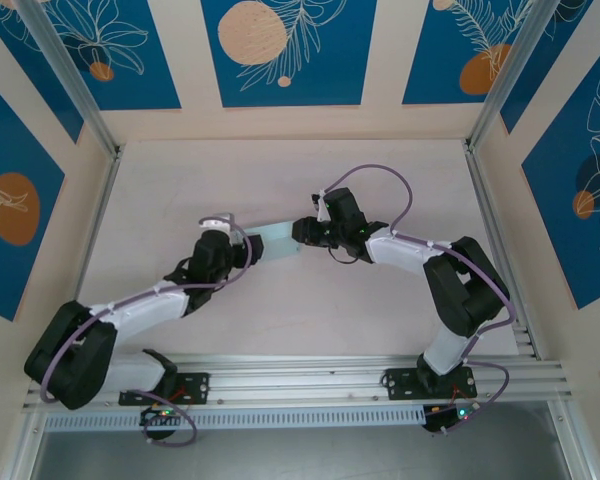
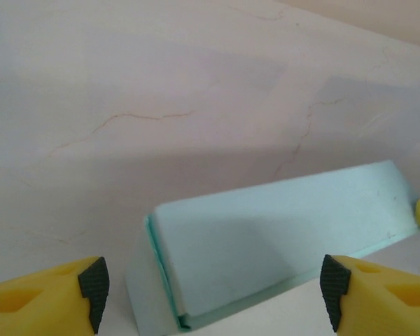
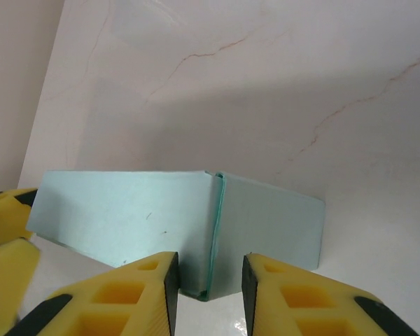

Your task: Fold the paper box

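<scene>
The left gripper (image 2: 213,287) stood wide open, its jaws flanking the near end of the paper box (image 2: 266,234), apparently clear of the card. The right gripper (image 3: 208,280) held narrow jaws astride the folded corner at the opposite end. Whether they pinched it I could not tell. The box lay on the table (image 1: 380,170) between the two, its long axis running gripper to gripper, with each arm equally near.
</scene>
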